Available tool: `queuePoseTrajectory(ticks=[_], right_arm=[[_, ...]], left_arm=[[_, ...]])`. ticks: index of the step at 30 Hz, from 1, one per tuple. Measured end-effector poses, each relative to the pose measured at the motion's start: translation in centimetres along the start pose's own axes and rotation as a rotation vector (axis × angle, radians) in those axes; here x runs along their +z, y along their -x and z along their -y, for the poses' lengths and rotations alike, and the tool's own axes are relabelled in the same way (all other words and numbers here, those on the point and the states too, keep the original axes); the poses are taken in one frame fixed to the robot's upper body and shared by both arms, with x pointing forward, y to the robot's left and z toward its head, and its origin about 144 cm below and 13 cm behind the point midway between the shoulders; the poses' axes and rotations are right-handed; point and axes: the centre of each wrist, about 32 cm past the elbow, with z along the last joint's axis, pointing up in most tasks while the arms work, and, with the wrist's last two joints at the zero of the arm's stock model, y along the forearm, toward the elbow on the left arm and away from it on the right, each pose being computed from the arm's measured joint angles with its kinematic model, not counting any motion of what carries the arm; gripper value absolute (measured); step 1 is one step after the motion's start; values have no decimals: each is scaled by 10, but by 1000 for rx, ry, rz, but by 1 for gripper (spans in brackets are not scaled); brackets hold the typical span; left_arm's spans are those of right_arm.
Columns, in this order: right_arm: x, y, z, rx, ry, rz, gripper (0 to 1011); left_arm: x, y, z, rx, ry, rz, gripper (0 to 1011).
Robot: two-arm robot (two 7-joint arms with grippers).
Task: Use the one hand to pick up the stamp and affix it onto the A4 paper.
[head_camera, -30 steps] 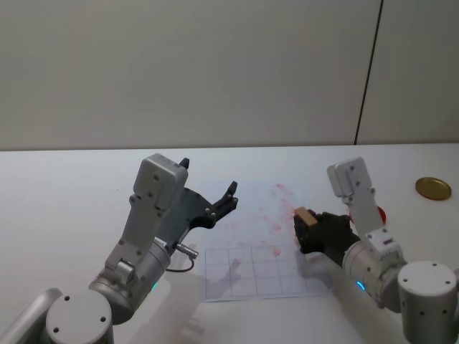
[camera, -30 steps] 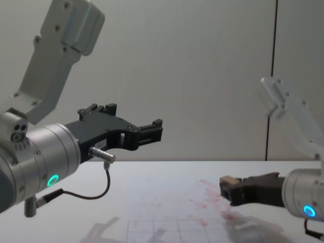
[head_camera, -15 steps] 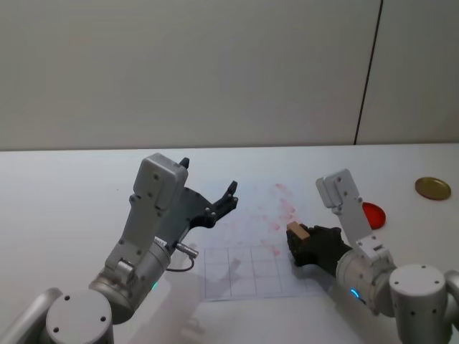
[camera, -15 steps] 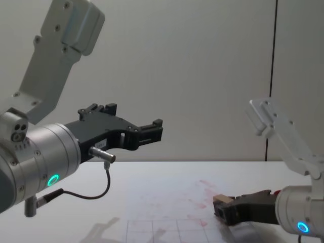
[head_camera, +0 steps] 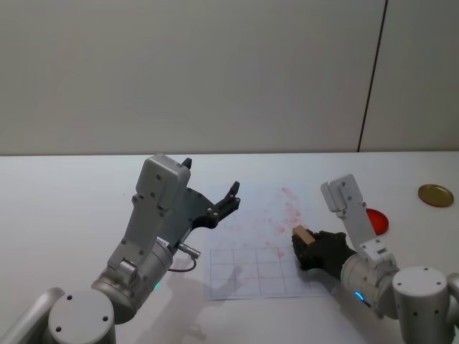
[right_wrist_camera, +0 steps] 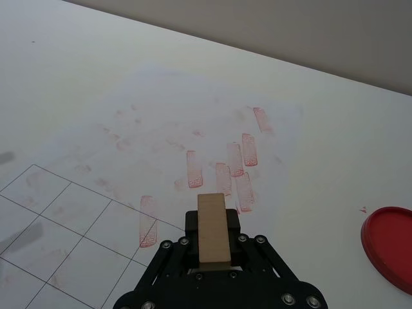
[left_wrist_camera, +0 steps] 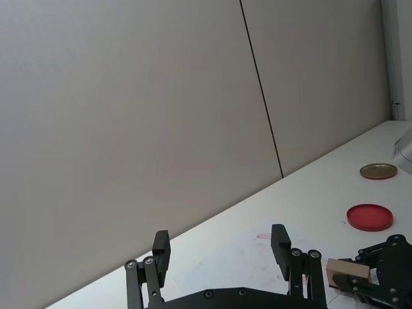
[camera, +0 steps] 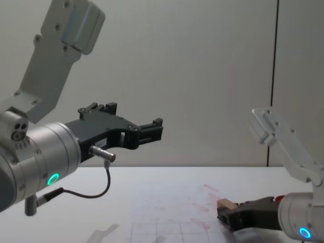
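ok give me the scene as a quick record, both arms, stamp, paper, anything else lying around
right gripper: jaws shut on stamp, low at paper's right side
stamp: tan block, over the grid's edge; contact with paper cannot tell
paper: flat, red prints, grid on its near part
left gripper: jaws open, empty, raised over paper's left side
ink pad: red disc, right of paper
gold lid: farther right, beyond the ink pad

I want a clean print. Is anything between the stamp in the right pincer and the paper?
Nothing visible. The right pincer grips the stamp over the A4 paper, at its right part, which bears only red prints. The open left pincer hovers aside.
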Motion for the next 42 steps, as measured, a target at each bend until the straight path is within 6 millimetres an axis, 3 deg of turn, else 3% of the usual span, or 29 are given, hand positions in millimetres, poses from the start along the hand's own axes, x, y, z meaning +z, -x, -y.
queuePoseTrajectory(ticks=[13, 22, 35, 42], right_arm=[[-3, -4, -1, -14, 5, -4, 220], [6, -6, 5, -34, -46, 1, 220], [47, -13, 30, -85, -237, 5, 220], [58, -20, 44, -138, -299, -5, 220]], left_arm=[[0, 0, 0, 0, 0, 0, 993], [0, 0, 0, 0, 0, 0, 993], [0, 0, 0, 0, 0, 0, 993], [0, 0, 0, 0, 0, 0, 993]])
